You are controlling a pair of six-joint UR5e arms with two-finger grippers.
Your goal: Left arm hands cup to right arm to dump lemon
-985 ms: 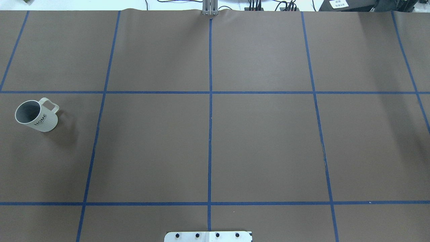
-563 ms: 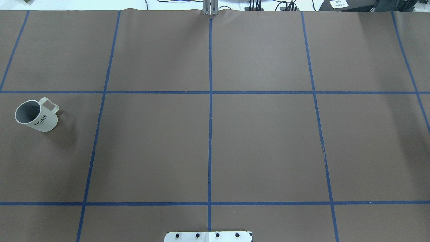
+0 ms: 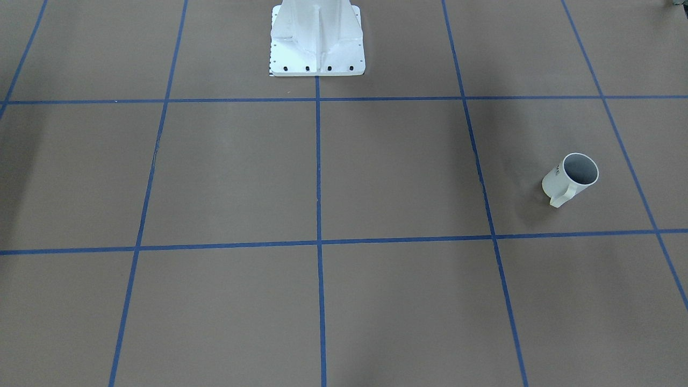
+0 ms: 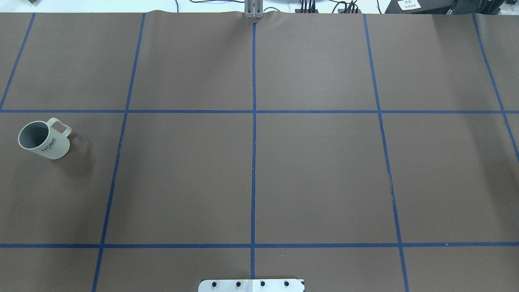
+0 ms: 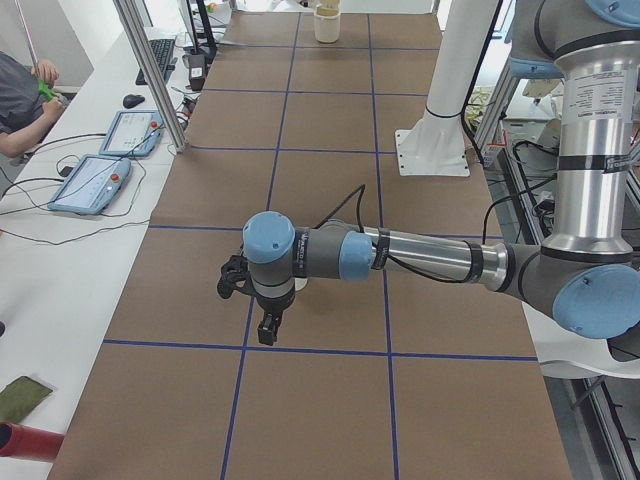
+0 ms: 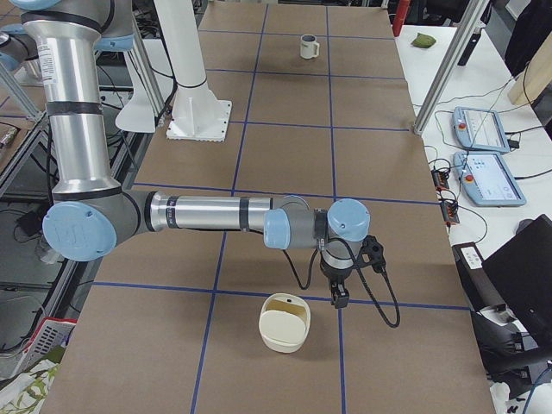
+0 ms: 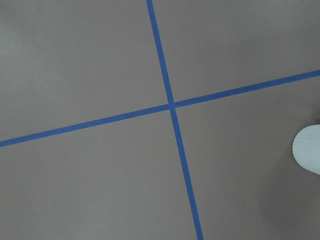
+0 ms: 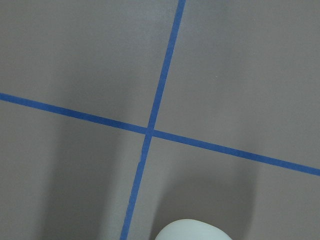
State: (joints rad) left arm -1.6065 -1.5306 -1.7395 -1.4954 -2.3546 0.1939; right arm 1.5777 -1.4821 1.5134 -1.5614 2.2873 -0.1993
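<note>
The cup, a white ribbed mug lettered "HOME", stands upright at the table's left end with its handle towards the far side. It also shows in the front view and, far off, in the right side view. Its inside looks grey and no lemon shows. My left gripper points down over a tape crossing and appears only in the left side view; I cannot tell whether it is open. My right gripper points down beside a cream bowl; I cannot tell its state either. Neither arm shows in the overhead or front view.
The white robot pedestal stands at mid-table on the robot's side. The cream bowl shows at the bottom of the right wrist view. A white rounded edge shows at the left wrist view's right. Tablets and metal posts line the operators' side.
</note>
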